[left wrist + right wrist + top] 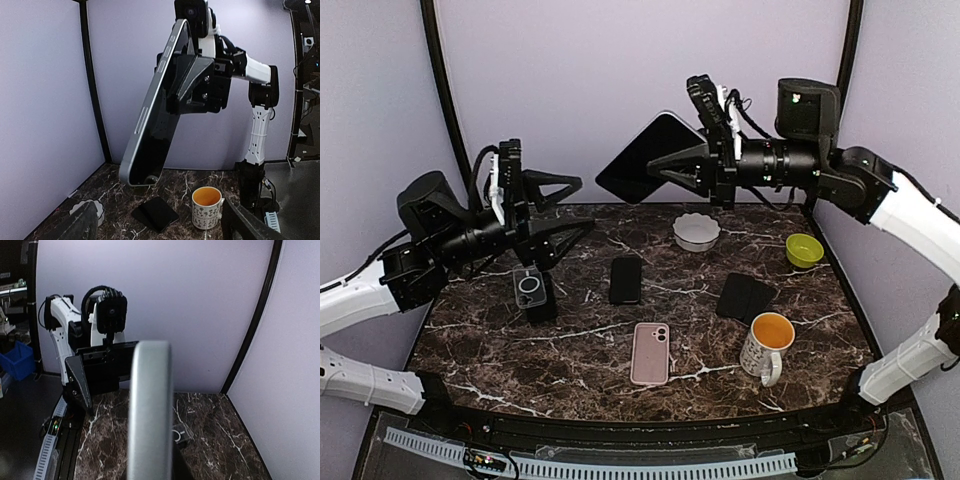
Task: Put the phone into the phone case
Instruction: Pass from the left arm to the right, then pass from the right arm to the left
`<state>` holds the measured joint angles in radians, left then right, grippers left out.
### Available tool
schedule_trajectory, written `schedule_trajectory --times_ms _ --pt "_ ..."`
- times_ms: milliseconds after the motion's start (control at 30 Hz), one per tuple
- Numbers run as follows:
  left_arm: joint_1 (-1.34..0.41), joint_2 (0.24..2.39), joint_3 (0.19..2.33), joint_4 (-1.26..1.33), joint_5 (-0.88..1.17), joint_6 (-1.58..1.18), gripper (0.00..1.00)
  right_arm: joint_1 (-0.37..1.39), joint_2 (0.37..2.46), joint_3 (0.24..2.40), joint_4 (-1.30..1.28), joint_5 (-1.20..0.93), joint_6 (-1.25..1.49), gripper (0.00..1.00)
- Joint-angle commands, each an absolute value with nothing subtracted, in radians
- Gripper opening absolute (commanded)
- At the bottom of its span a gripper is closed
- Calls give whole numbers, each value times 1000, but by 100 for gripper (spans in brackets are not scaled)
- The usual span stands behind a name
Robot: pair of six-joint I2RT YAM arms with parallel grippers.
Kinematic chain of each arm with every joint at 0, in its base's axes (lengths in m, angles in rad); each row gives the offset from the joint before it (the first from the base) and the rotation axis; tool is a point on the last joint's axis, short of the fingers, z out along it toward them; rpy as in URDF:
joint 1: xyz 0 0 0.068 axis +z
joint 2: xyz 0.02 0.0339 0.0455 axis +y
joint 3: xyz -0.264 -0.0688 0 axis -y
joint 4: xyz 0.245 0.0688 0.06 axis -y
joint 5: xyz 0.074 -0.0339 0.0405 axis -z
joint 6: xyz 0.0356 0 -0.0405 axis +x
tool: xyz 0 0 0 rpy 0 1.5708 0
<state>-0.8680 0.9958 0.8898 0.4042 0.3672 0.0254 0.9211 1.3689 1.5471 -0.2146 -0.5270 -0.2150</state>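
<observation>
Top external: right pincer [662, 165] clamped on phone [632, 168], held aloft and tilted; left pincer [568, 210] spread wide, empty, facing it, apart; clear case [530, 290] lies low beneath left pincer. Left wrist: phone stands edge-on beyond own fingers [82, 225]; mug [206, 207] lower between them. Right wrist: phone's grey edge upright, close-up, between the jaws.

Lavender walls [620, 60], dark marble table [520, 350], black corner poles [444, 95]
</observation>
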Motion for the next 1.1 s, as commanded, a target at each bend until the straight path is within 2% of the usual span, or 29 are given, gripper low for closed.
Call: schedule_trajectory --times_ms 0,100,233,300,333,400,567,667,700,733,800,833,867,933,1067 --pt "-872 1064 970 77 445 163 87 954 1439 1696 -688 -510 -435 0" --pt "-873 1103 987 103 443 149 85 979 1493 1776 -791 -522 -483 0" --pt "-874 1144 988 169 501 116 78 998 1514 1782 -753 -504 -484 0" --pt "-878 1160 986 185 541 107 63 999 1511 1768 -720 -497 -478 0" --pt "-879 1164 979 190 549 106 51 1000 1508 1761 -706 -497 -476 0" --pt "-879 1155 952 202 541 104 35 1000 1501 1754 -684 -501 -475 0" --pt "-881 1130 900 239 532 94 16 1000 1501 1753 -663 -514 -473 0" --pt "-881 1133 899 264 536 79 1 1001 1521 1775 -682 -516 -472 0" --pt "-881 1133 895 272 537 70 0 999 1523 1774 -674 -504 -465 0" --pt "-882 1133 892 295 530 64 0 1000 1522 1765 -654 -479 -445 6" --pt "-883 1126 869 368 480 34 0 998 1504 1705 -533 -393 -366 48" --pt "-883 1118 839 409 449 12 0 997 1486 1656 -443 -337 -315 63" --pt "-884 1115 821 510 373 -13 0 996 1466 1590 -329 -275 -250 72" --pt "-892 1115 772 670 237 -54 0 997 1435 1463 -87 -167 -118 82" --pt "-914 1150 730 877 -35 -34 0 1014 1430 1266 346 64 192 85"
